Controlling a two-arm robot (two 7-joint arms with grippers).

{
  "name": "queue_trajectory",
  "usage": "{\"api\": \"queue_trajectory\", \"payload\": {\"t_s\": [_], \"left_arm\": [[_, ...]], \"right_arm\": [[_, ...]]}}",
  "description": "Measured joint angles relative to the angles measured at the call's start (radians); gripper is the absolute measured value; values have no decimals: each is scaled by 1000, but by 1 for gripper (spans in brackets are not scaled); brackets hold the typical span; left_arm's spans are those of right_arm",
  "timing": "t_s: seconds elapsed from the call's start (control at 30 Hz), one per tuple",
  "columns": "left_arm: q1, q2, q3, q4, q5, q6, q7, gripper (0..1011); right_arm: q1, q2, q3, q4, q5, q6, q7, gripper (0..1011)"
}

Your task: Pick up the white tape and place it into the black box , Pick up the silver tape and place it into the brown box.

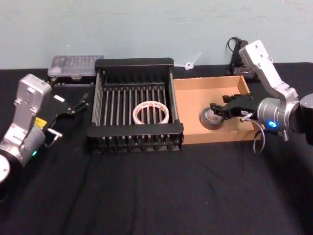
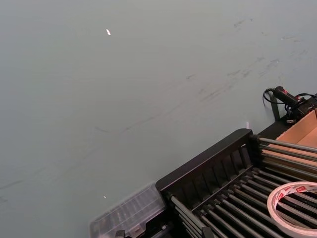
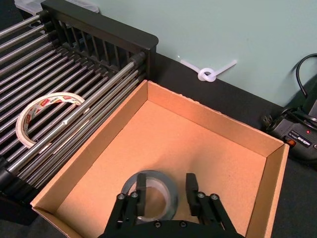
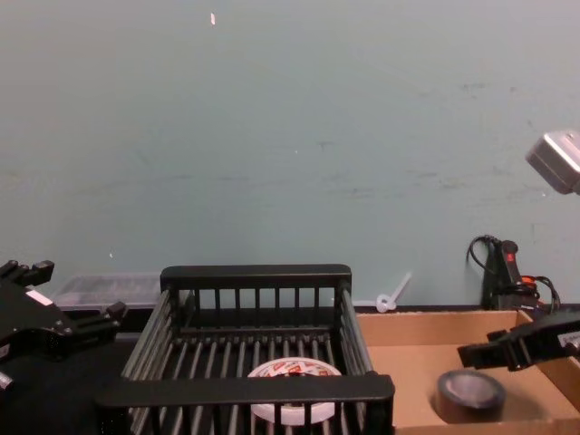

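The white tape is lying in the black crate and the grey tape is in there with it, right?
Not quite. The white tape does lie in the black box, but the silver tape is in the brown box beside it, with the right gripper open over it. The head view shows both; the right wrist view shows the roll on the cardboard floor.

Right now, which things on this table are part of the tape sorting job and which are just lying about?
Part of the job:
- white tape, lying in the black box
- silver tape, in the brown box, with the open right gripper around it
- left gripper, open, left of the black box

Just lying about:
- clear plastic container
- white cable tie
- black cable and plug
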Motion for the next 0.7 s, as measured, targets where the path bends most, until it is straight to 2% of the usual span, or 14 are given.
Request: {"api": "queue_trajectory", "payload": {"t_s": [0.07,0.1,0.17,0.2,0.3,0.37,0.4,0.5,0.63,0.7], "left_arm": [[0,0,0,0,0,0,0,1001],[0,0,0,0,0,0,0,1001],[0,0,0,0,0,0,0,1001],[0,0,0,0,0,0,0,1001],[0,0,0,0,0,0,0,1001],[0,0,0,0,0,0,0,1001],[0,0,0,0,0,0,0,1001],[0,0,0,0,0,0,0,1001],[0,0,0,0,0,0,0,1001],[0,0,0,0,0,0,0,1001]], "right_arm": [[0,0,0,0,0,0,0,509],[0,0,0,0,0,0,0,570],[0,0,0,-1,0,0,0,611],[-1,1,0,-1,1,0,0,670],[-1,1,0,-1,1,0,0,726],[-1,1,0,-1,1,0,0,822],[-1,1,0,-1,1,0,0,822],[-1,1,0,-1,1,0,0,925],[-1,1,0,-1,1,0,0,1002],[-1,1,0,-1,1,0,0,1002]]}}
